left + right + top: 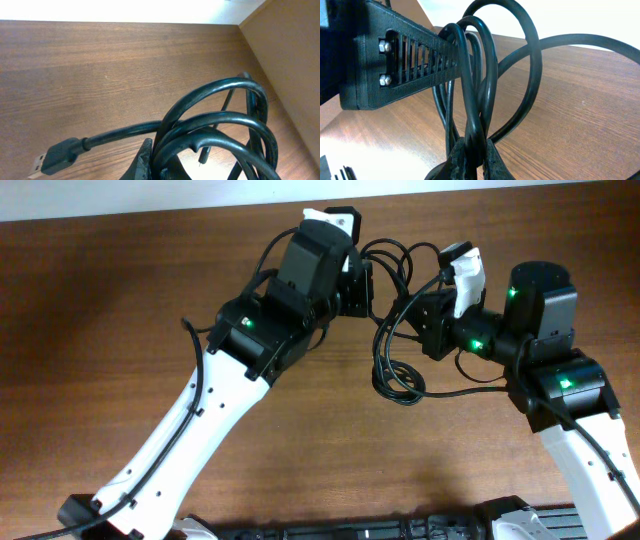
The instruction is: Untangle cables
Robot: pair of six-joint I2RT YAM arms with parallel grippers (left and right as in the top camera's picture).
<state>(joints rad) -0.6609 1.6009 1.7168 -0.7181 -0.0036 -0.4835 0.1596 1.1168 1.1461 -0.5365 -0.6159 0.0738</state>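
The cables [392,330] are black cords in tangled loops, held between my two arms above the back of the table, with a small coil [400,377] hanging lower. My left gripper [368,280] is shut on the cable loops [220,125]; a USB plug [52,159] sticks out to the left and a thin pin plug [202,155] hangs in the loop. My right gripper [420,320] is shut on a cable strand [475,115], pinched between its fingertips [477,150]. The left gripper's slotted black finger [405,65] shows close behind the loops.
The wooden table [120,310] spreads under both arms. The table's far edge meets a light wall [125,10]. Black equipment [400,528] lies along the front edge between the arm bases.
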